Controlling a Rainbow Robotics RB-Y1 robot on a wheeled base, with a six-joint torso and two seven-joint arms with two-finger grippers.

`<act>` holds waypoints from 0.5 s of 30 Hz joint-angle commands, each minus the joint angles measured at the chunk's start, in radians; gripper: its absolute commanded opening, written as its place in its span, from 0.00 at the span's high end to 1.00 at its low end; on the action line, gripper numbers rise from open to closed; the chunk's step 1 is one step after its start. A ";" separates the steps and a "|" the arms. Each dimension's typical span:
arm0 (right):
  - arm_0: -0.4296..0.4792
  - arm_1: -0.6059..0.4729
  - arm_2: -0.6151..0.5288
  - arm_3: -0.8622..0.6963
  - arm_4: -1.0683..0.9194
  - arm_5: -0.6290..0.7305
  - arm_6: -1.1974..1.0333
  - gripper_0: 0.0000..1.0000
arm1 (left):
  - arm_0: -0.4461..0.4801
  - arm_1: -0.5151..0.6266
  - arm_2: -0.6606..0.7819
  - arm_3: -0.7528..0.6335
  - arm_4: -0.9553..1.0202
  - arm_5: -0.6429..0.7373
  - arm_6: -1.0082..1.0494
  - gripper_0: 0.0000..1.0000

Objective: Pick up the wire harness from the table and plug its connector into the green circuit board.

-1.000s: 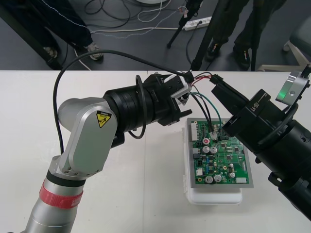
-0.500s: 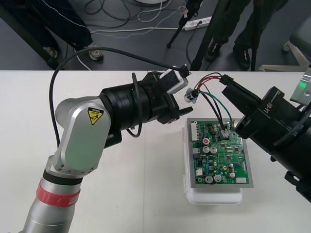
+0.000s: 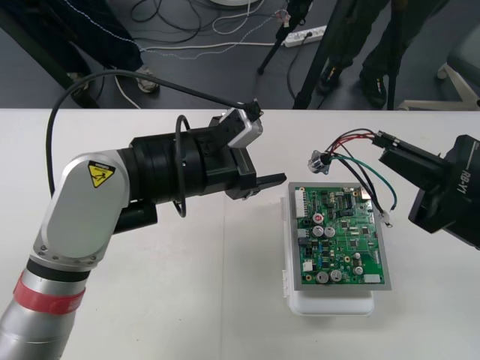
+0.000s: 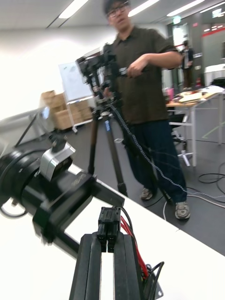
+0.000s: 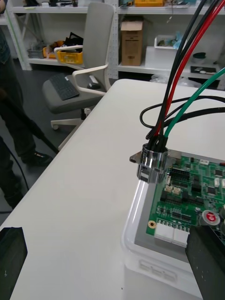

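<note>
L claw [image 3: 266,182] drew back, harness plug [image 4: 108,227] in R claw [image 4: 108,238], socket [image 5: 152,161] dangling

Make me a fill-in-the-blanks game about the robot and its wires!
The right gripper is shut on the small black ___.
The left gripper holds nothing; its fingers are ___.
The round metal socket dangles from red, black and ___ wires.
Missing words: plug; open; green.
</note>
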 commanded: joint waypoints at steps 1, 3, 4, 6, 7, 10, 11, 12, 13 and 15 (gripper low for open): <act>0.018 -0.016 -0.127 0.007 -0.013 -0.110 -0.051 1.00 | -0.013 0.096 0.030 -0.048 0.102 0.053 -0.055 0.00; 0.018 -0.016 -0.150 0.015 -0.020 -0.151 -0.057 1.00 | -0.009 0.121 0.033 -0.048 0.130 0.053 -0.058 0.00; 0.018 -0.016 -0.162 0.019 -0.029 -0.178 -0.061 1.00 | -0.006 0.138 0.033 -0.048 0.147 0.053 -0.058 0.00; 0.018 -0.016 -0.173 0.032 -0.050 -0.213 -0.065 1.00 | -0.003 0.161 0.036 -0.046 0.176 0.053 -0.060 0.00; 0.018 -0.016 -0.179 0.039 -0.064 -0.237 -0.065 1.00 | 0.000 0.179 0.040 -0.048 0.199 0.053 -0.060 0.00; 0.018 -0.016 -0.189 0.047 -0.078 -0.286 -0.068 1.00 | 0.001 0.222 0.043 -0.048 0.254 0.053 -0.060 0.00; 0.016 -0.016 -0.192 0.046 -0.084 -0.300 -0.071 1.00 | 0.003 0.242 0.043 -0.046 0.286 0.053 -0.060 0.00; 0.014 -0.016 -0.192 0.046 -0.087 -0.314 -0.074 1.00 | 0.003 0.262 0.044 -0.046 0.314 0.053 -0.060 0.00; 0.011 -0.016 -0.192 0.046 -0.087 -0.322 -0.076 1.00 | 0.003 0.273 0.044 -0.046 0.331 0.053 -0.060 0.00; -0.001 -0.020 -0.192 0.047 -0.087 -0.351 -0.088 1.00 | 0.006 0.316 0.044 -0.046 0.398 0.053 -0.060 0.00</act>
